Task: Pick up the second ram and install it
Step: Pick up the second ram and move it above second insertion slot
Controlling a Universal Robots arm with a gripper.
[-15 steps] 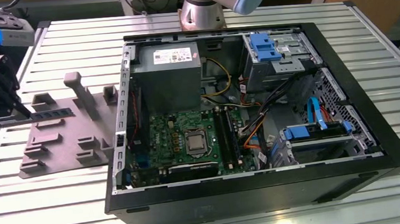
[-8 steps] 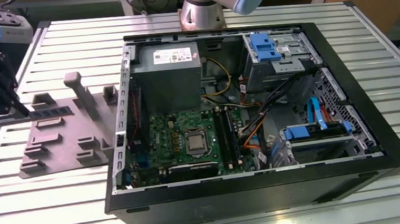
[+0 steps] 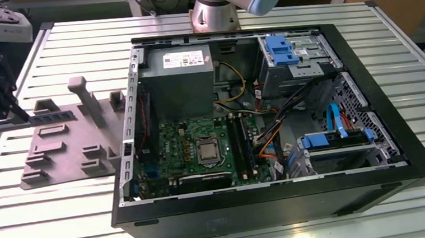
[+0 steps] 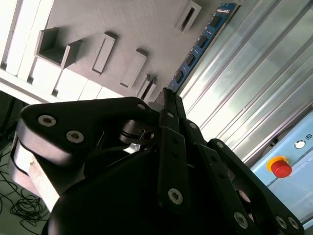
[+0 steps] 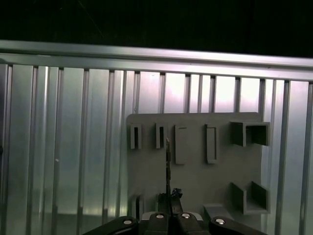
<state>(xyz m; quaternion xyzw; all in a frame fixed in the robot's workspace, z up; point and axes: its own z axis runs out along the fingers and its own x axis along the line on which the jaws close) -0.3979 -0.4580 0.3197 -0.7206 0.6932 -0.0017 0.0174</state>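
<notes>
The second ram (image 3: 52,117) is a thin dark stick with a row of chips, at the far edge of the grey holder block (image 3: 65,149) on the exterior view's left. My gripper (image 3: 22,117) has its black fingers closed together on the stick's middle. In the second wrist view the ram (image 4: 200,44) runs out from the gripper (image 4: 166,94) along the holder's edge. The first wrist view shows the ram (image 5: 167,161) edge-on above the gripper (image 5: 168,201), over the holder block (image 5: 195,186). The stick no longer rests on the holder.
An open computer case (image 3: 395,157) lies on the slatted metal table (image 3: 69,219), with the green motherboard (image 3: 176,138) and its long black slots (image 3: 238,142) inside. Upright posts (image 3: 80,92) rise from the holder. A red button (image 4: 281,169) sits beyond the table edge.
</notes>
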